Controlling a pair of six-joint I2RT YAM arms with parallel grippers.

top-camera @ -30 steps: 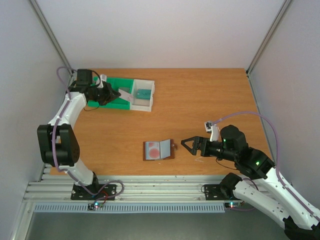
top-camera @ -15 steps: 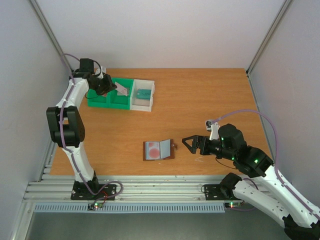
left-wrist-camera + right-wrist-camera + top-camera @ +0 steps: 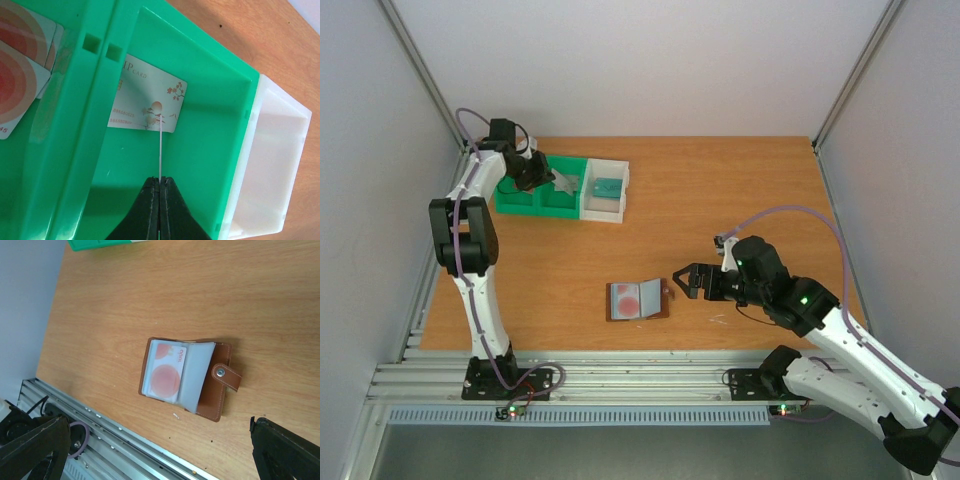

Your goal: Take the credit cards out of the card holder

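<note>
Card holder (image 3: 638, 300) lies open on the desk (image 3: 740, 190), a red-marked credit card (image 3: 166, 371) in its pocket. The right end effector (image 3: 682, 283) is spread just right of the card holder. Well apart, behind and left of the card holder, the left end effector (image 3: 160, 181) pinches an edge-on card (image 3: 160, 150) over the green bin (image 3: 205, 150).

Left arm (image 3: 472, 185), right arm (image 3: 852, 338): white links, black joints. Lilac cable (image 3: 790, 211) looped along each. Left gripper (image 3: 550, 177) and right gripper (image 3: 677, 284) black with pointed fingers. Green LEDs (image 3: 805, 297) on right arm. Black bases (image 3: 480, 384).

Bright, even light; soft shadows
</note>
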